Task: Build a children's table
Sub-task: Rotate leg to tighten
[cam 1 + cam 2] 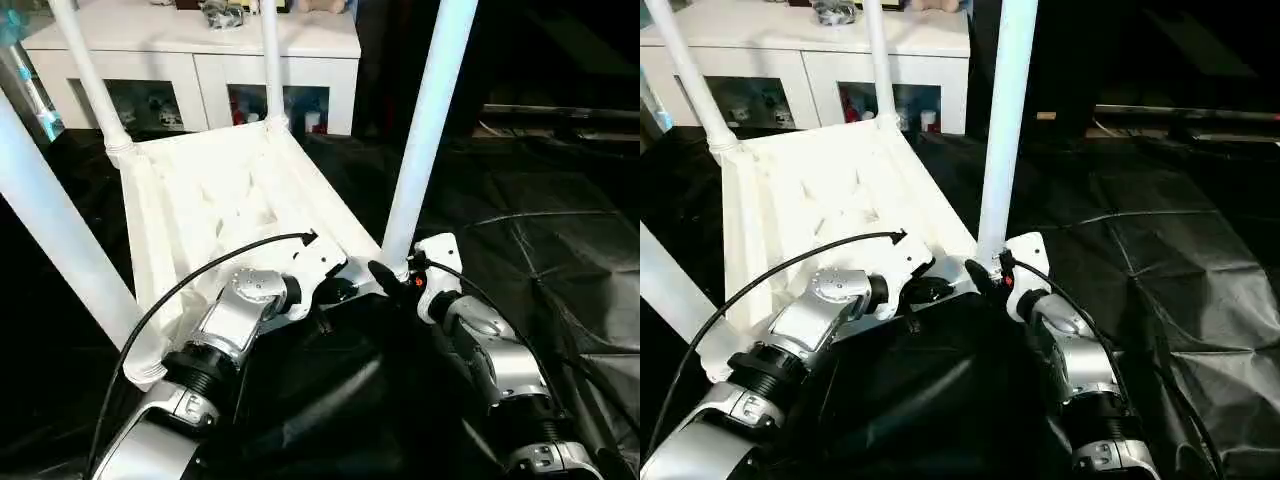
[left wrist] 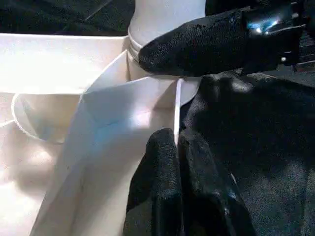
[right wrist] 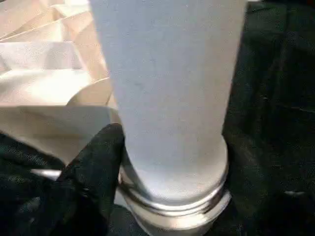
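- The children's table (image 1: 215, 195) is lying upside down on black sheeting (image 1: 520, 240), its ribbed underside facing up and all four legs rising from the corner sockets.
- The near right leg (image 1: 425, 120) is standing in its corner socket just in front of the robot, and both arms are working at that corner.
- The right gripper (image 1: 392, 276) is reaching around the base of this leg; one black finger (image 3: 96, 157) is lying against the ringed collar just above the socket. Its jaws are standing fairly wide, about the leg's thickness, but whether they are truly clamping the leg I cannot tell.
- The left gripper (image 2: 179, 184) is closed tight, its two fingers pressed together against the thin edge of the tabletop's rim (image 2: 176, 105) beside that socket, seemingly bracing the top.
- Judging by this, the step in hand is seating or tightening the last near leg.
- The next move probably calls for a firm grip around the leg's base, then twisting or pressing it home while the left gripper is holding the top steady.
- A white cabinet (image 1: 200, 60) with glass-fronted compartments is standing behind the table.
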Controlling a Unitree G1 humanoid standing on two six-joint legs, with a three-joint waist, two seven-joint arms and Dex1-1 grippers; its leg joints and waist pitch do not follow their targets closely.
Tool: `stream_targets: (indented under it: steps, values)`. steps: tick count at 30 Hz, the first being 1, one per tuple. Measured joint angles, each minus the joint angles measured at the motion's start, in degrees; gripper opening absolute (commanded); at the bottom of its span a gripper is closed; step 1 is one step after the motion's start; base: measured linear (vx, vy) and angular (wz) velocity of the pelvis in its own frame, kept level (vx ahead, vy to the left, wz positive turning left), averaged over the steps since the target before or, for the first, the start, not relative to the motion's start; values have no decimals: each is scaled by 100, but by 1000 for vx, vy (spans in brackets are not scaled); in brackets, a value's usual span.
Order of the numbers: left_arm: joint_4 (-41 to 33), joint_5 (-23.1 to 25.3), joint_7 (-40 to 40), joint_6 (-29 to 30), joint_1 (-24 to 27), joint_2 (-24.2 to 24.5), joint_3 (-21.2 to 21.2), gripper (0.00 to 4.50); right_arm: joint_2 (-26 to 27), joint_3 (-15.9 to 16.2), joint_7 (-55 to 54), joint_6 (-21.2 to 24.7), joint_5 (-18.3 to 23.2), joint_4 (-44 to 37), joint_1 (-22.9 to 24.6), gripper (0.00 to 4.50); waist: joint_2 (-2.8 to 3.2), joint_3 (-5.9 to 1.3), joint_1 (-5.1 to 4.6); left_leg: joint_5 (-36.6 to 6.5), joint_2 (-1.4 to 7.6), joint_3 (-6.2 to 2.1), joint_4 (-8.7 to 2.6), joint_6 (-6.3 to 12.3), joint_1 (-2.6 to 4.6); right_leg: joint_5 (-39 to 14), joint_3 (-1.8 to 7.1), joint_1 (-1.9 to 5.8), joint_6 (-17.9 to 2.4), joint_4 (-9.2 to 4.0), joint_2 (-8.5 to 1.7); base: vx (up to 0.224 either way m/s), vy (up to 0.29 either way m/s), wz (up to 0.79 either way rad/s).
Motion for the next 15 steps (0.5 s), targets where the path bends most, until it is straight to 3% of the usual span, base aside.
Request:
stream_targets:
  steps: [4, 7, 15]
  values:
    - [-190, -62, -399, -19, 83, 181, -26, 0, -352, 67, 835, 27, 43, -206, 122, 373, 0, 0, 31, 0, 5, 0, -13, 0, -1, 21, -5, -2, -23, 6, 3, 0, 0, 0]
    - [-473, -218, -950, -63, 241, 528, -81, 0, -946, 388, 1839, 83, 242, -392, 176, 373, 2, 0, 75, 0, 14, -3, -28, 0, -2, 14, -12, -10, -11, 15, 10, 0, 0, 0]
    - [-784, -522, -2108, -63, 352, 1076, -221, 0, -1437, 688, 3292, 153, 478, -572, 183, 373, -16, 15, 138, 15, 18, -2, -41, 25, -28, 5, -22, -32, -7, 12, 11, 0, 0, 0]
